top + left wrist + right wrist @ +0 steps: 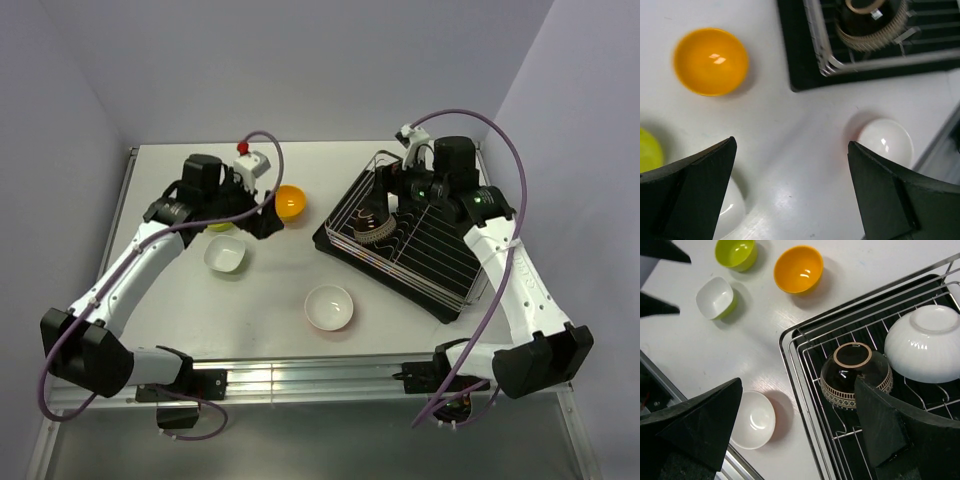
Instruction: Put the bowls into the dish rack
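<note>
The left gripper [791,143] hangs with its jaws wide apart and nothing between them, above bare table [270,285] in the middle. The glossy orange round bowl [711,61] sits just past it toward the far edge, and a white round bowl [885,142] lies nearer the front edge. The lime green bowl [736,252] and a second, squarer white bowl [715,297] sit together on the left half, touching or nearly so.

The right gripper [799,381] is also spread and empty. It is poised over the left end of the silver wire dish rack [790,355], which sits on its black tray, angled across the right half of the table. In the rack, a dark ribbed bowl with a patterned band [855,372] lies mouth down on the wires, and a white ribbed bowl [925,342] is overturned just beside it.

Two bowls look loaded and four wait on the table, so the work seems to be between placements. The next move is probably a pick. The white round bowl is close to the left gripper, which would need to drop one finger inside the rim and one outside, then close on the thin wall.
</note>
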Controlling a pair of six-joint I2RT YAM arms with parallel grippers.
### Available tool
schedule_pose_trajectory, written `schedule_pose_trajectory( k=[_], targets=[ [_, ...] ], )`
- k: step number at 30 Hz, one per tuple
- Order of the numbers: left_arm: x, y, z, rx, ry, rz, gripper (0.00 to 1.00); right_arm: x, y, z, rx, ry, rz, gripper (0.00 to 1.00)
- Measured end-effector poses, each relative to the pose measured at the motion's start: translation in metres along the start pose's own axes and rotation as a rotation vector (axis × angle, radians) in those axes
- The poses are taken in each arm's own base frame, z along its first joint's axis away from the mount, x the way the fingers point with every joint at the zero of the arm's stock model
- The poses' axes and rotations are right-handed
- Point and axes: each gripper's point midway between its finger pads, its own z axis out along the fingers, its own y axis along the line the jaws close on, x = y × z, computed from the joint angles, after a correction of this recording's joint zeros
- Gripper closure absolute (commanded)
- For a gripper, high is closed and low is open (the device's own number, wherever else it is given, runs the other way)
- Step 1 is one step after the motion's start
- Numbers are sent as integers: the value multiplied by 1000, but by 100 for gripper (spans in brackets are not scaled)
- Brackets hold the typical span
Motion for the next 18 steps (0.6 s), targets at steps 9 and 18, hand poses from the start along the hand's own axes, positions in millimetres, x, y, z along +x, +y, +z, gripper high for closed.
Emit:
schedule_pose_trajectory(
  k=[9,18],
  targets=[
    [111,-72,27,268,222,39,12,23,-20,8,105,42,6,0],
    [170,-132,59,337,358,11,16,13,-58,-17,361,-33,23,0]
  ],
)
